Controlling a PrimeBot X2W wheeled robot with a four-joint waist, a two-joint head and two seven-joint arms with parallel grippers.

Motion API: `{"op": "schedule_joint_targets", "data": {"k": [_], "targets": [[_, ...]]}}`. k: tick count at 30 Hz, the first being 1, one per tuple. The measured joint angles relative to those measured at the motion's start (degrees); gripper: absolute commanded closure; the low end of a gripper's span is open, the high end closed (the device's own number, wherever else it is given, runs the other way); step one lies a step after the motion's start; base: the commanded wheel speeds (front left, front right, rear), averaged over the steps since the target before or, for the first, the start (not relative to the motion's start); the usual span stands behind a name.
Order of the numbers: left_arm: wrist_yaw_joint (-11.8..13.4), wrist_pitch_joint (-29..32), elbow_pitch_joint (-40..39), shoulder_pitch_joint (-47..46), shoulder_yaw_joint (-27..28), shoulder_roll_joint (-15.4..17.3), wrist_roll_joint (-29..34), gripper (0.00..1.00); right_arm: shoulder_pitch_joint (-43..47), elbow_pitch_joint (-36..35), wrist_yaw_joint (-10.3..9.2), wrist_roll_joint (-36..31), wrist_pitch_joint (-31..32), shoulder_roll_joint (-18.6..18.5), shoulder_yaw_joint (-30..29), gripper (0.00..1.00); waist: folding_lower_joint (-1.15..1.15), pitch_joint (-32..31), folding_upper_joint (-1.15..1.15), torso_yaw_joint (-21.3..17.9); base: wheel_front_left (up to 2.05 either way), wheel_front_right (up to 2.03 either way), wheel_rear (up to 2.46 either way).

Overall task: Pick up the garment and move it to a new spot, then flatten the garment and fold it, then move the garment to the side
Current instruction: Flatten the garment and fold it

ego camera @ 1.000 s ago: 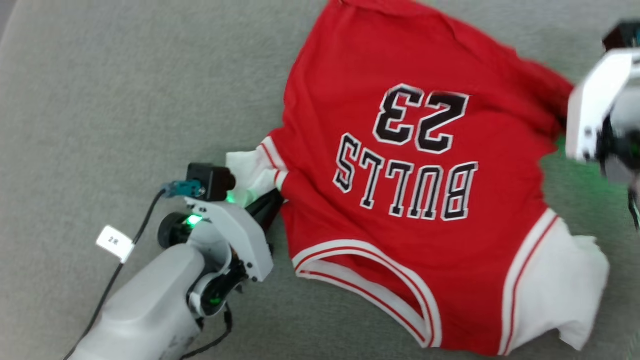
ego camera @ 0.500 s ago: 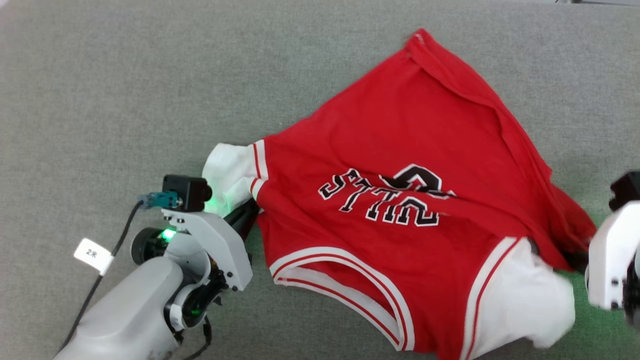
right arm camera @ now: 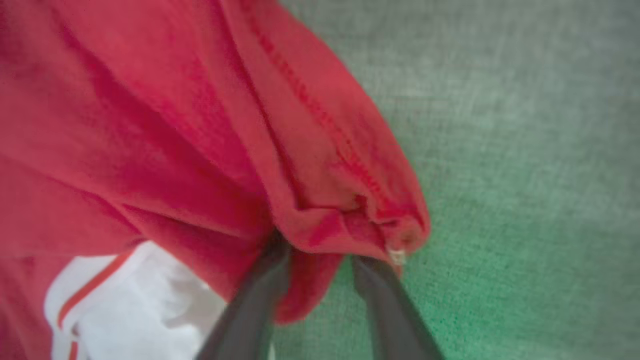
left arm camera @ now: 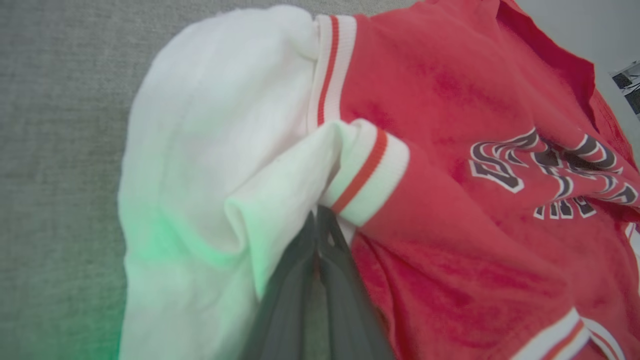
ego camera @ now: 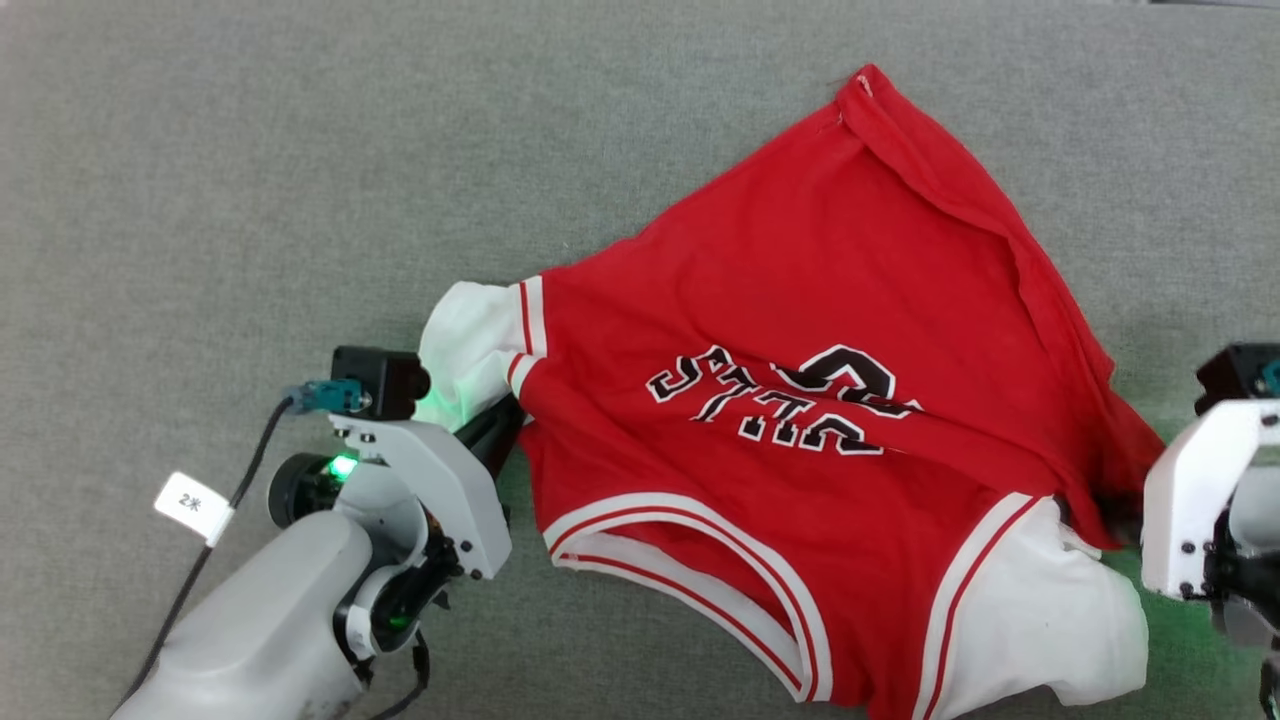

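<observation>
So the garment (ego camera: 800, 330) is lying on the grey fabric surface (ego camera: 200, 150), printed side up but rumpled. A crease runs right through the lettering (ego camera: 780, 400), so I can only read bits of it. Using that lettering as my reference: my left hand (left arm camera: 317, 217) is off to its left, fingers pressed together and pinching the cloth right where the white sleeve (ego camera: 465, 340) meets its striped trim. My right hand (right arm camera: 320, 255) is off to the lettering's right, at a bunched red edge. Its fingers are spread apart, with the red cloth draped over the tips. The other white sleeve (ego camera: 1040, 610) sits below and right of the lettering, and the striped neckline (ego camera: 640, 498) is just below it.
</observation>
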Motion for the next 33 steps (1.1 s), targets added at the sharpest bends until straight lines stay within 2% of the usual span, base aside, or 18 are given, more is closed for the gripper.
{"op": "schedule_joint_targets", "data": {"k": [3,6,11,13,16,20,25,28,31,33], "targets": [[0.0,0.1,0.2,0.3,-0.1,0.0,0.0,1.00,-0.8,-1.1,-0.11,0.5,1.5,-0.9,1.1,0.00,0.00,-0.8,0.00,-0.1,0.00,0.00,0.00],[0.0,-0.1,0.3,0.8,0.0,0.0,-0.4,1.00,0.5,-5.9,-0.31,2.0,4.4,-2.5,2.1,0.00,0.00,-1.8,0.00,-0.3,0.00,0.00,0.00],[0.4,-0.6,0.1,2.5,0.1,0.3,-0.9,1.00,6.3,-18.7,-0.45,6.3,9.4,-4.2,-0.4,0.00,0.00,-3.5,0.00,-0.7,0.00,0.00,0.00],[0.6,-0.7,0.0,2.8,0.0,0.3,-1.0,1.00,7.0,-25.0,-0.45,7.6,9.3,-4.3,-2.6,0.00,0.00,-3.9,0.00,-0.6,0.00,0.00,0.00],[0.6,-0.7,-0.2,3.0,-0.2,0.0,-1.0,1.00,6.6,-32.1,-0.45,8.3,5.2,-3.4,-5.1,0.00,0.00,-4.1,0.00,0.0,0.00,0.00,0.00],[0.5,-0.7,-0.3,2.9,-0.7,-0.8,-0.9,1.00,1.1,-35.1,-0.45,5.3,-7.5,-3.4,-4.5,0.00,0.00,-4.1,0.00,1.2,0.00,0.00,0.00],[0.0,-0.6,0.1,1.9,-1.6,-2.4,-0.4,1.00,-5.9,-27.9,-0.45,-0.6,-27.1,-7.4,2.8,0.00,0.00,-3.6,0.00,3.1,0.00,0.00,0.00],[-0.8,-0.6,0.9,0.8,-2.2,-3.9,0.1,1.00,-10.8,-19.8,-0.45,-2.9,-34.8,-9.6,7.0,0.00,0.00,-3.2,0.00,4.6,0.00,0.00,0.00],[-1.5,-0.6,2.0,-0.3,-2.8,-5.5,0.3,1.00,-15.6,-10.7,-0.44,-3.1,-35.1,-10.6,10.7,0.00,0.00,-2.6,0.00,6.3,0.00,0.00,0.00],[-2.0,-0.6,2.6,-1.0,-3.2,-6.5,0.5,1.00,-19.5,-4.6,-0.46,-2.7,-31.7,-10.9,12.7,0.00,0.00,-2.2,0.00,7.4,0.00,0.00,0.00]]}}
